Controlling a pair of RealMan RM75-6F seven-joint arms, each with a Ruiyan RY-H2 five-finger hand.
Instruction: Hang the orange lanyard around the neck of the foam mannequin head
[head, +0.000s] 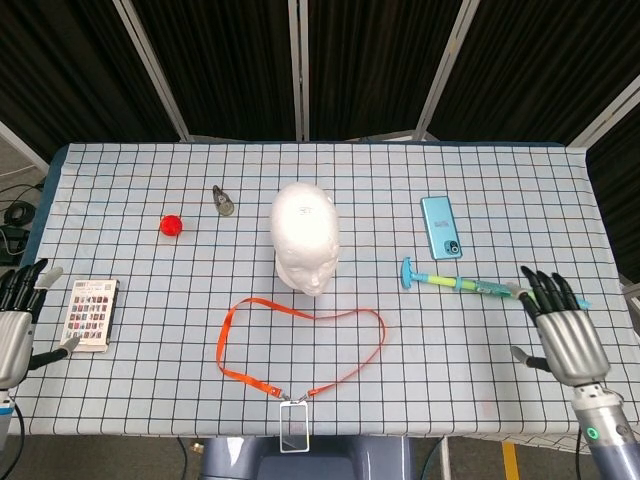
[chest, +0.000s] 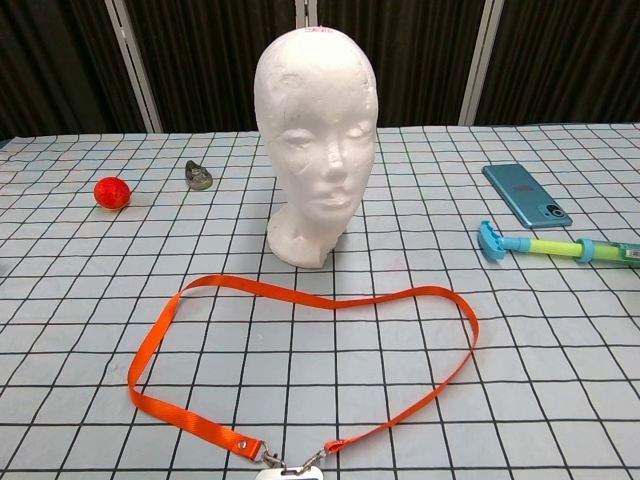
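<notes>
Step in hand: the approach; nothing is grasped, so the task looks barely begun.
Orange fabric lanyard (head: 300, 345): lies flat in a wide loop on the checked surface (head: 480, 170), just in front of the head, its clip and clear badge holder (head: 293, 423) at the near edge.
White foam mannequin head (head: 305, 237): stands upright near the middle, face toward the robot, neck bare (the strap's far side lies near its base, apart from it).
Right robot hand (head: 565, 330): released, fingers spread, holding nothing, over the surface's right part at the end of the green and blue plastic stick (head: 480, 287).
Left robot hand (head: 15, 325): released and empty at the left edge, beside the small printed card pack (head: 90, 314).
Next move, as a judgement: both hands must reach the loop's sides, pinch the thin strap off the cloth, spread it and lift it over the crown.
Risk: the light foam head may tip if the strap drags.
</notes>
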